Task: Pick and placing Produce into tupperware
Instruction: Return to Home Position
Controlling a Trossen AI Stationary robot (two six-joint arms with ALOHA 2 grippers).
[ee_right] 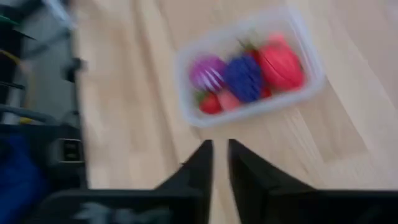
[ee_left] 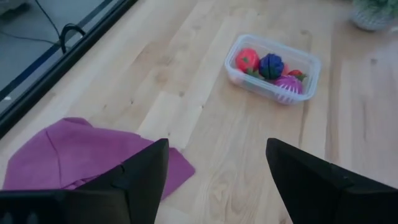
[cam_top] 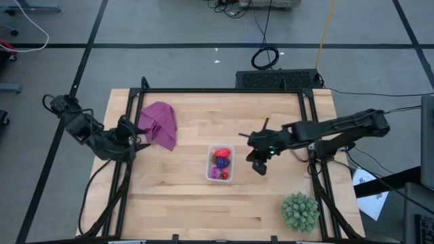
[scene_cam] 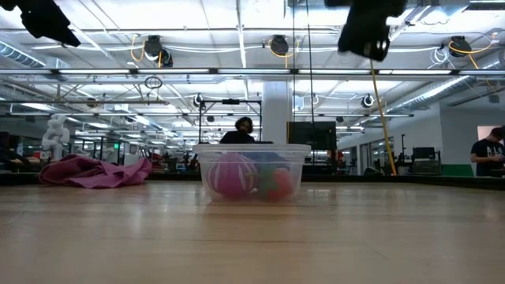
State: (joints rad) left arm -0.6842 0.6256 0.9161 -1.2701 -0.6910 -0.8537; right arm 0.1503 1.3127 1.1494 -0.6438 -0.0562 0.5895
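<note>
The clear tupperware tub [cam_top: 220, 163] stands on the table's middle, also in the low view [scene_cam: 252, 170], the left wrist view [ee_left: 273, 67] and the right wrist view [ee_right: 249, 68]. Inside lie the produce: a larger red piece [ee_right: 281, 65], a dark purple one [ee_right: 244, 78], a spiky magenta one [ee_right: 208, 73] and small red berries [ee_right: 211, 103]. My right gripper [cam_top: 258, 166] hangs above the table just right of the tub, its fingers [ee_right: 219, 163] nearly together with nothing between them. My left gripper [cam_top: 139, 140] waits at the table's left edge, open [ee_left: 217, 168], beside the cloth.
A magenta cloth [cam_top: 159, 125] lies crumpled at the table's far left. A green potted plant [cam_top: 300, 211] sits at the near right corner. Bare wood lies in front of and behind the tub. People stand in the room beyond the table.
</note>
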